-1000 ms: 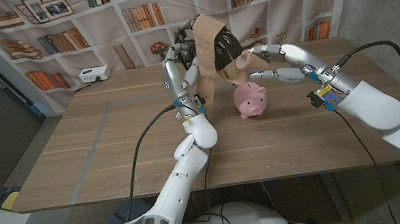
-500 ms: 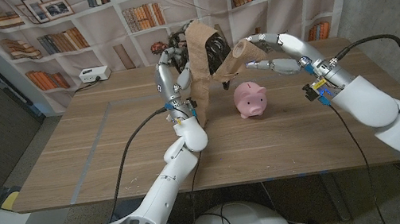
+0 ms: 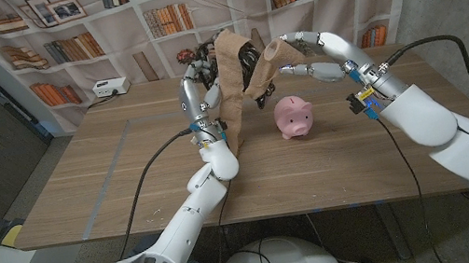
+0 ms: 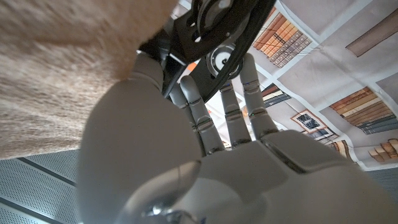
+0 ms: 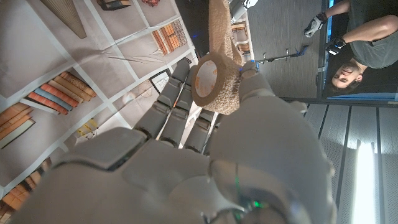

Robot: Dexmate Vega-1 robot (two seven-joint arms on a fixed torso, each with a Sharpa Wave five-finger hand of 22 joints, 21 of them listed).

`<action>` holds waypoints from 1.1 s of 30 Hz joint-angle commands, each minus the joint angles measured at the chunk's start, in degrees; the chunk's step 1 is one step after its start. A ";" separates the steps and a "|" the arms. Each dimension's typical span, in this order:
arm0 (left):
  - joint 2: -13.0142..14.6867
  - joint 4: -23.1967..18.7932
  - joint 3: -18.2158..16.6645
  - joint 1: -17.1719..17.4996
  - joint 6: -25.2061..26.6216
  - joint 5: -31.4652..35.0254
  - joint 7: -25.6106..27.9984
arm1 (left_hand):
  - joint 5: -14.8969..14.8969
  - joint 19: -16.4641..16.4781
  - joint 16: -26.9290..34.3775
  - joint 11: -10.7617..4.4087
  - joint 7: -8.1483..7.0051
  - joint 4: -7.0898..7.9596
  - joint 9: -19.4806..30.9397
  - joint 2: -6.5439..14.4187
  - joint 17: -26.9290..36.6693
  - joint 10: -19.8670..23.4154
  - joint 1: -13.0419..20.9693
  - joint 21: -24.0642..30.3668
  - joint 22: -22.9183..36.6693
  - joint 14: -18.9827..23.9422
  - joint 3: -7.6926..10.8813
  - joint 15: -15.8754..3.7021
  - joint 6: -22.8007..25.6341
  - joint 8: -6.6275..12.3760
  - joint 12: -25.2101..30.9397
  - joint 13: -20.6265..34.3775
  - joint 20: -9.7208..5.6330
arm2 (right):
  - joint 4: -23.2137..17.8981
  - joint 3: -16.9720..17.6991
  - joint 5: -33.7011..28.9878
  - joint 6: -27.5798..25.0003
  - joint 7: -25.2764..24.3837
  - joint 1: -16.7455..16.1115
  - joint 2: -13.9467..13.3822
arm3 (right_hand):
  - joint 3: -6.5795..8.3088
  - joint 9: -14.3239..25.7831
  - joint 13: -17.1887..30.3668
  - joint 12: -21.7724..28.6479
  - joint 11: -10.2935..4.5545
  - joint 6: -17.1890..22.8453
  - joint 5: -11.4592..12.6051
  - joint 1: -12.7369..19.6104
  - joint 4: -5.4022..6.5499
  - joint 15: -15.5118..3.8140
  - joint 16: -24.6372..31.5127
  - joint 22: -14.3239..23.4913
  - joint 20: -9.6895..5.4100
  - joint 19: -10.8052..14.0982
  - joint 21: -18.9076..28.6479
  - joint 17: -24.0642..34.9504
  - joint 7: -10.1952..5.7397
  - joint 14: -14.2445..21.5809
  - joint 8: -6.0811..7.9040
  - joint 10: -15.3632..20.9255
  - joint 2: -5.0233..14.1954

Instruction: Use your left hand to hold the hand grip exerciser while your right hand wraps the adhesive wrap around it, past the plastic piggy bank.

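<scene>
Above the pink plastic piggy bank (image 3: 293, 117), the left hand (image 3: 199, 79) is gripping the black hand grip exerciser (image 3: 242, 56) while the right hand (image 3: 312, 55) is pinching the tan adhesive wrap roll (image 3: 267, 62).

Matt, fuzzy tan wrap (image 3: 236, 79); glossy pink plastic piggy bank (image 3: 293, 117); matt wooden table (image 3: 110, 179).

No text, label, brand or number can be read anywhere in these views. The book spines on the printed bookshelf backdrop (image 3: 162, 18) at twelve o'clock are too small and blurred to make out — just bands of colour. The small white box (image 3: 109, 87) at about eleven o'clock on the table shows no legible marking either.
</scene>
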 commanded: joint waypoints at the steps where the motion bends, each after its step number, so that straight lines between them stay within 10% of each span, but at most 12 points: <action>1: -1.46 1.75 -0.31 -1.85 0.67 7.26 -0.01 | 0.57 0.43 5.69 0.93 0.03 0.04 -0.26 6.76 19.86 -0.11 7.29 0.43 0.17 15.52 0.26 -14.48 1.00 0.35 0.31 0.23 -6.43 | 1.47 -1.25 0.96 2.87 1.31 2.46 -0.27 | 2.31 0.24 0.35 0.13 -1.82 0.28 0.29 -0.73 1.81 -9.97 -0.16 -0.03 -4.08 -0.29 0.25 0.06 -0.03 0.50 0.45 2.36 1.32; 33: 2.66 -2.17 2.41 0.40 0.54 4.57 -0.01 | 1.50 0.84 5.76 0.60 -0.35 0.15 -0.54 6.34 20.20 0.09 6.88 0.43 0.55 15.40 0.50 -14.64 0.93 0.87 0.42 0.45 -6.40 | 0.56 3.85 -2.94 1.18 -0.67 0.97 0.51 | 2.38 0.25 0.44 -0.13 -1.83 0.38 0.27 -0.78 1.79 -10.00 -0.33 -0.15 -4.11 -0.71 0.83 0.27 -0.01 0.56 0.29 2.46 1.36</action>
